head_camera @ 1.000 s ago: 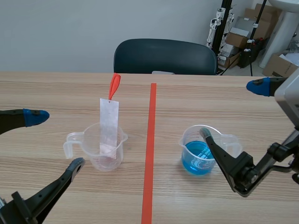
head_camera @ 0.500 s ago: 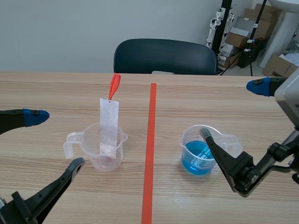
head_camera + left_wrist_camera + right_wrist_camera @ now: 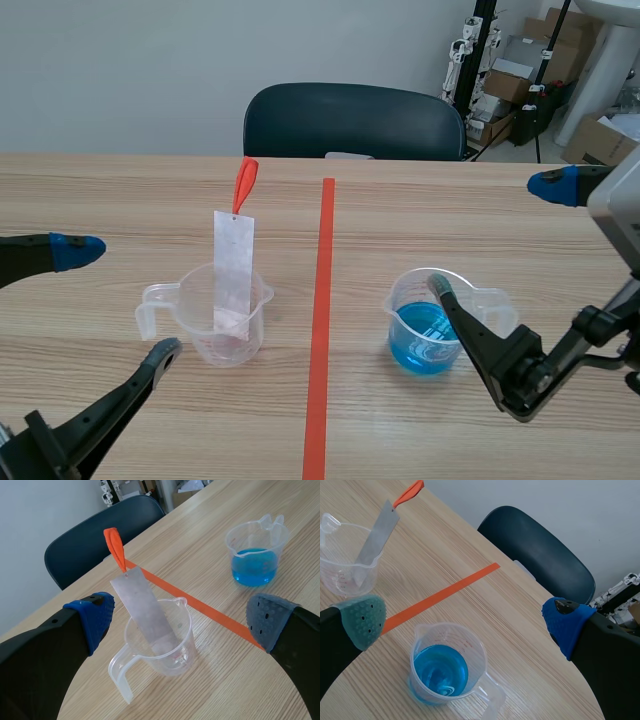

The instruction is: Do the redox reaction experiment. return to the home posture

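I held both jaws wide and empty, well back from the beaker (image 3: pixel 193 328) so its metal strip (image 3: pixel 233 265) leaned undisturbed

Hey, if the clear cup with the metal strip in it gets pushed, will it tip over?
Quite possibly. The cup looks like thin clear plastic and seems nearly empty, so probably light. The metal strip leans out well above its rim, likely making it top-heavy. The strip stands straight, so likely stiff.

Dark chair (image 3: pixel 355 120) behind wooden table (image 3: pixel 450 220)
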`<state>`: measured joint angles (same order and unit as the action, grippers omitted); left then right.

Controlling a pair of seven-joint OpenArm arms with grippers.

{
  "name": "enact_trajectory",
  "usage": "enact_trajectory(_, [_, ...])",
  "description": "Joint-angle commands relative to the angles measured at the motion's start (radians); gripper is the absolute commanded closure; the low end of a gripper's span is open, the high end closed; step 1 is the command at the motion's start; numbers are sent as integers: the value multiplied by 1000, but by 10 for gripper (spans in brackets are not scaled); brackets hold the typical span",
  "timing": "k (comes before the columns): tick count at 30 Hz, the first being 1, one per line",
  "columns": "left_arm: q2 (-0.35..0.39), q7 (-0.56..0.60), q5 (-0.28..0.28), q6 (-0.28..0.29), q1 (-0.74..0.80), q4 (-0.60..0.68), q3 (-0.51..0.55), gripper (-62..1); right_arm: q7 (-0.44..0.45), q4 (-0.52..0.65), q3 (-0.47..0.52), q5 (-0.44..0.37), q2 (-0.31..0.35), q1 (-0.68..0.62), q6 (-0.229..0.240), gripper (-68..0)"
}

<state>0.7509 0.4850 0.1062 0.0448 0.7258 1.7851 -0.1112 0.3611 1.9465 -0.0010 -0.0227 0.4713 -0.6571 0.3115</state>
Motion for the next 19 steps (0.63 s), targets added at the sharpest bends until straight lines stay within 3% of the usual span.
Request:
enact_trajectory(1, [-3,15,6,-5,3,11,-3,-555,10,3,8,-3,2,9,-4,-679])
enact_trajectory(16, [-3,15,6,-5,3,11,-3,-555,0,3,8,-3,2,9,-4,-679])
enact_trajectory(19, [-3,15,6,-5,3,11,-3,-555,0,3,8,41,2,9,-4,-679])
